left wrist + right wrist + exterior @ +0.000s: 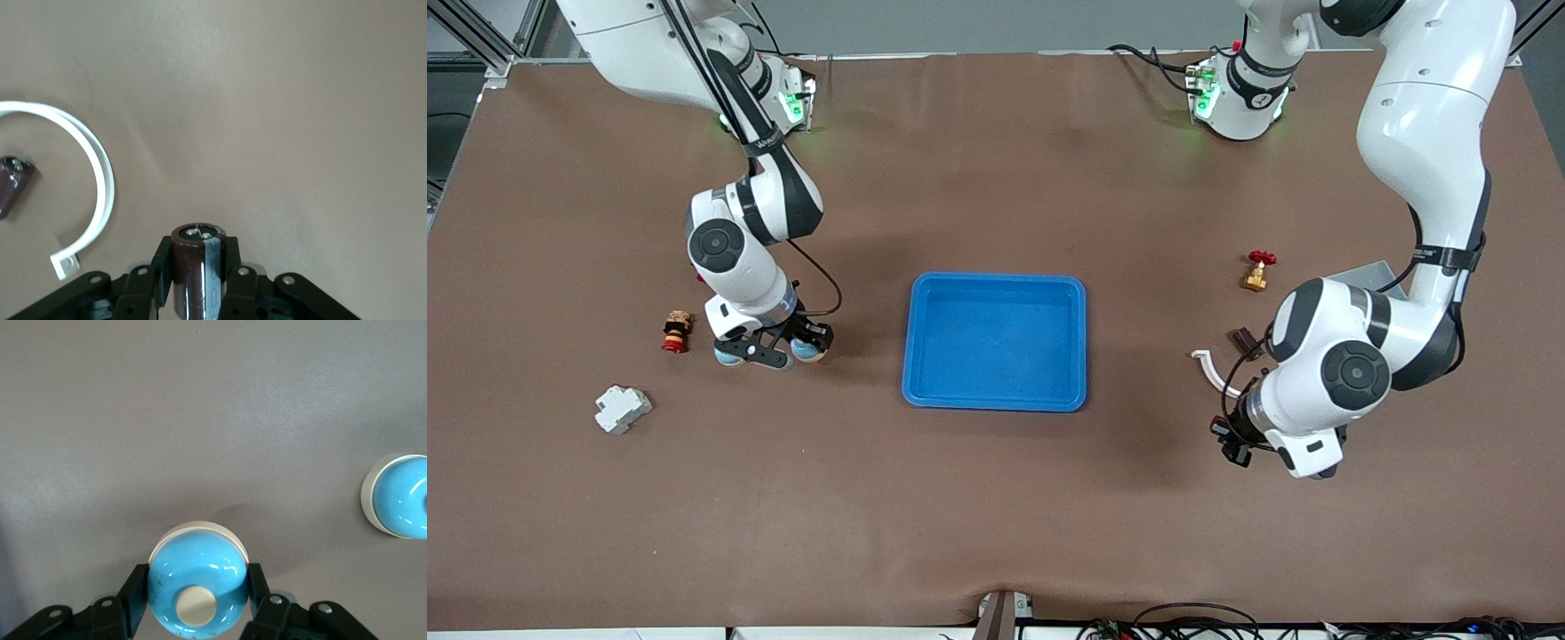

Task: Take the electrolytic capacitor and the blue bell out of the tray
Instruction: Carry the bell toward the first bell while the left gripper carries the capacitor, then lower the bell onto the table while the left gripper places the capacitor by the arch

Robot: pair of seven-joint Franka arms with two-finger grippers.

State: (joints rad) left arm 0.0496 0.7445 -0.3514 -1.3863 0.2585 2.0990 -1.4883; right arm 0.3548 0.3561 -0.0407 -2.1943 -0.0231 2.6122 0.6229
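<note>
My left gripper [1234, 443] is shut on a dark brown capacitor [198, 267] with a grey stripe. It holds the capacitor upright between its fingers, well above the table at the left arm's end. My right gripper [769, 348] is shut on a glossy blue bell [197, 587] with a cream button, low over the table at the right arm's end. A blue tray [996, 280] lies empty in the middle of the table between the two grippers.
A second blue bell [400, 497] lies beside the held one. A white C-shaped clip [1209, 366], another dark capacitor [1243, 340] and a brass valve [1258, 271] lie near the left gripper. A red-and-yellow button [677, 331] and a white breaker [623, 408] lie near the right gripper.
</note>
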